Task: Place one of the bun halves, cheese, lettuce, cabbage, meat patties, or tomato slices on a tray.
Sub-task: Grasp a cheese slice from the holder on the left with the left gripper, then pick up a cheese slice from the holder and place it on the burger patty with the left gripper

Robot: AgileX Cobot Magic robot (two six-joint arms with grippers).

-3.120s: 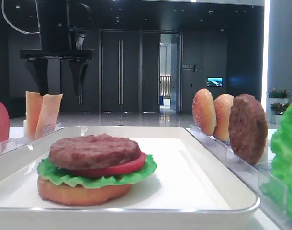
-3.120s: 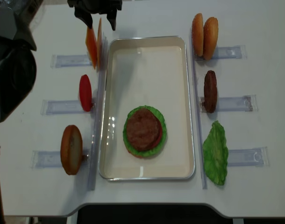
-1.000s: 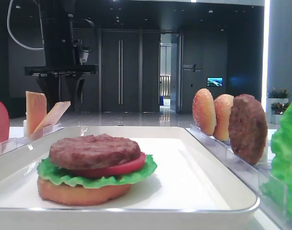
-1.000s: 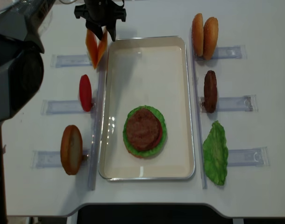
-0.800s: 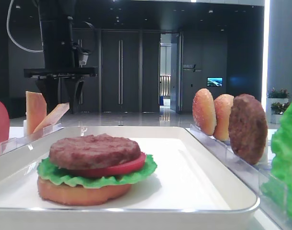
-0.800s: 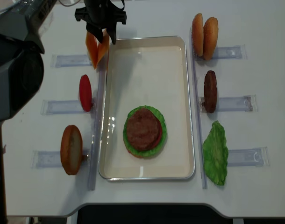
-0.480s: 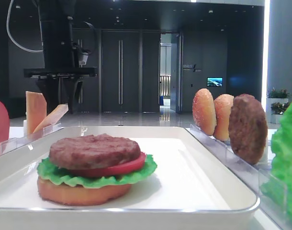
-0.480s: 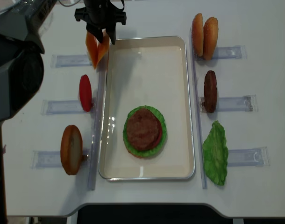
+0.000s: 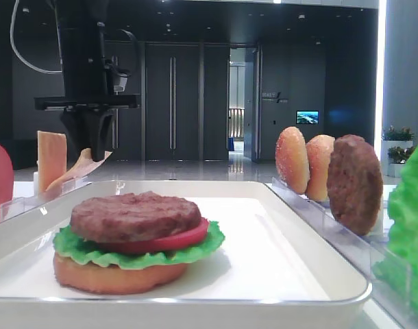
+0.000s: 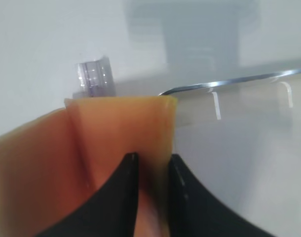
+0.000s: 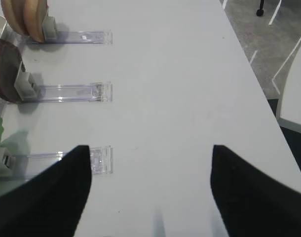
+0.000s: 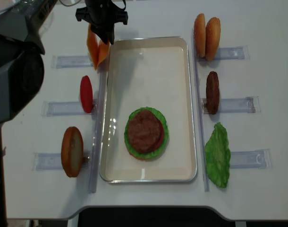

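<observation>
Two cheese slices stand in a clear rack at the tray's far left corner. One cheese slice point(image 12: 91, 43) stays upright; the other cheese slice point(image 12: 103, 50) point(image 9: 77, 170) leans toward the tray. My left gripper point(image 12: 105, 40) point(image 10: 153, 160) is shut on the leaning slice's top edge, pinching it between both fingers. The white tray point(image 12: 191, 111) point(image 9: 284, 260) carries a stack of bun, lettuce, tomato and a meat patty point(image 12: 145, 130) point(image 9: 135, 214). My right gripper point(image 11: 148, 149) hangs open over bare table on the right, with nothing between its fingers.
Right of the tray, racks hold two bun halves point(image 12: 206, 32), a patty point(image 12: 212, 92) and lettuce point(image 12: 218, 153). Left of it stand a tomato slice point(image 12: 86, 93) and a bun half point(image 12: 72, 151). A dark arm body point(image 12: 14, 71) fills the left edge.
My left gripper's jaws have closed onto the tilted cheese slice over the last second. The slice's top edge has bent slightly. Nothing else has moved.
</observation>
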